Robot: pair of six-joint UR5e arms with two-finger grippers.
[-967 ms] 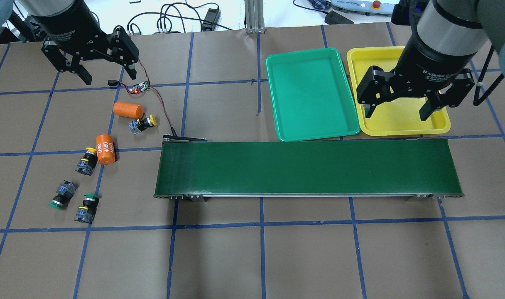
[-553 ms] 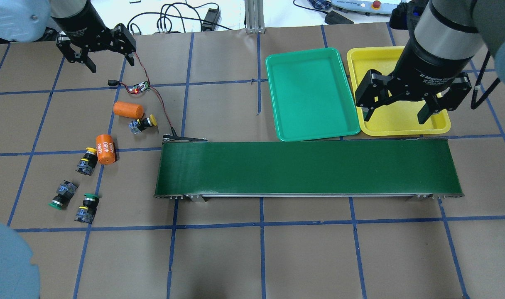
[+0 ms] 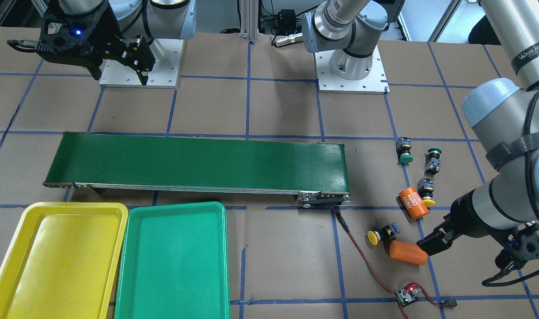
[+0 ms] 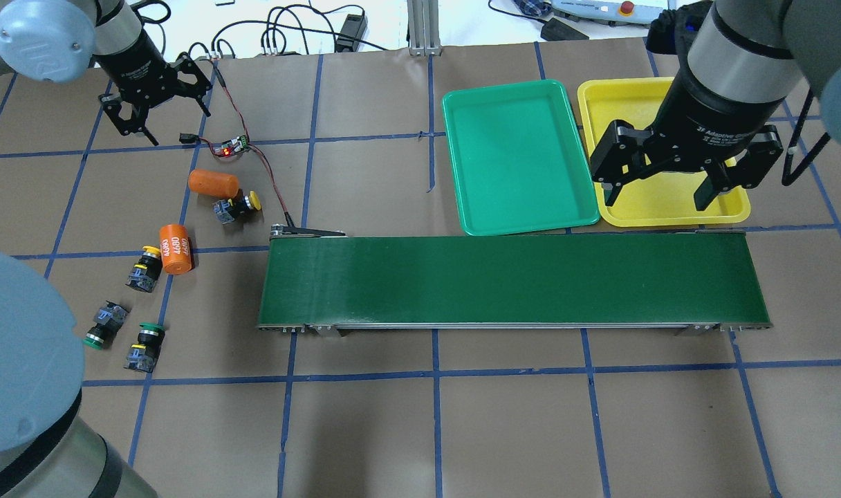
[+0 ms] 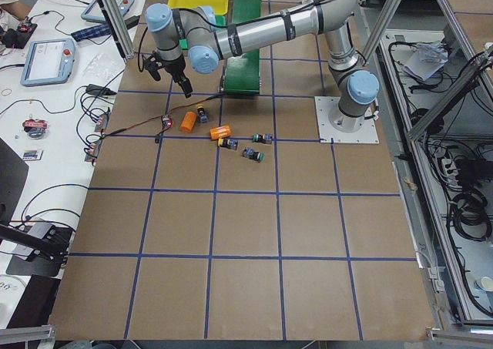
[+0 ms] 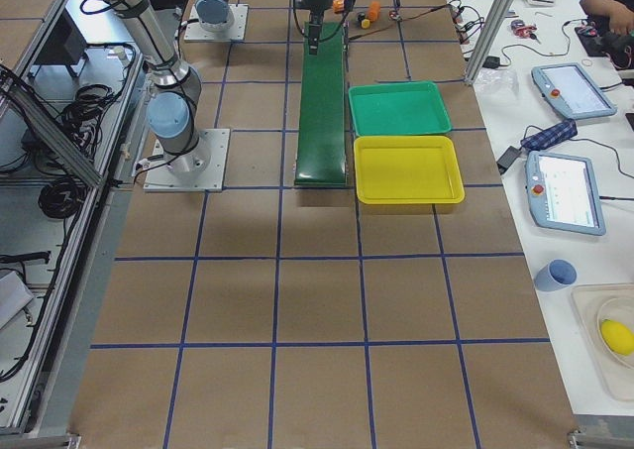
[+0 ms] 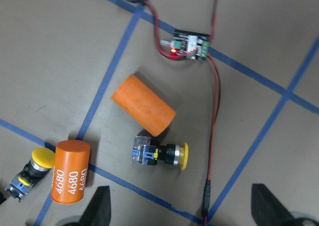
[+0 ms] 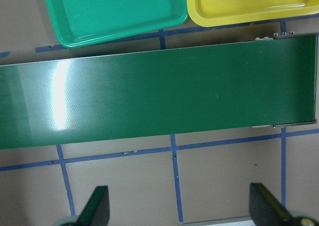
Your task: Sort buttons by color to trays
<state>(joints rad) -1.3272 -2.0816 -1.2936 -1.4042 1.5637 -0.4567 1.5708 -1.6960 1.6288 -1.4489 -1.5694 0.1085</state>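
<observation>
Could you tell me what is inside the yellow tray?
The yellow tray holds nothing: the exterior right view shows its whole floor bare. Overhead, the right end effector covers part of it.

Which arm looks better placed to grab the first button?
Left: the left gripper hangs open close to the buttons; the right gripper hangs at the conveyor belt's other end, near the trays.

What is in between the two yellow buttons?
An orange cylinder marked 4680 lies between them, close beside one yellow button; the other yellow button lies farther off. The left wrist view shows it.
</observation>
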